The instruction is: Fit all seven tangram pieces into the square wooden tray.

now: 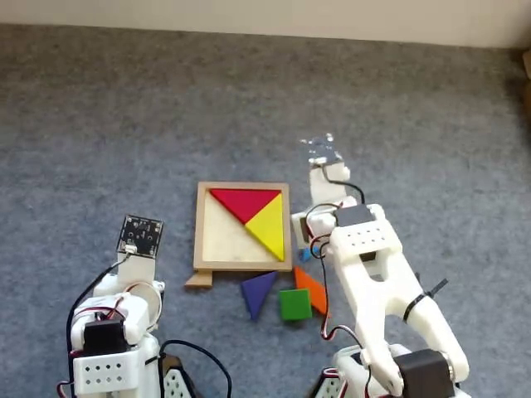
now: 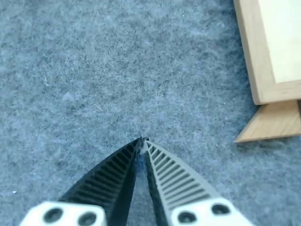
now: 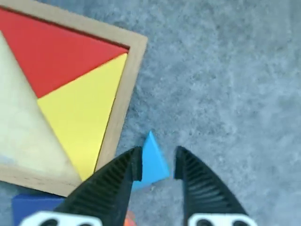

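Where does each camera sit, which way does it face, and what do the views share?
High view: fixed overhead, looking down on the square wooden tray; left arm and right arm show.
Left wrist view: on the left wrist, facing grey carpet, a tray corner and a wooden piece; shut left gripper shows.
Right wrist view: on the right wrist, facing a blue triangle beside the tray; open right gripper shows.
Shared: all three show the tray; high and right wrist views share its red triangle.

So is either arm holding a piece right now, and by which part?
Nothing is held. The left fingers are shut on nothing; the right fingers stand open astride the blue piece, which lies on the carpet beside the tray.
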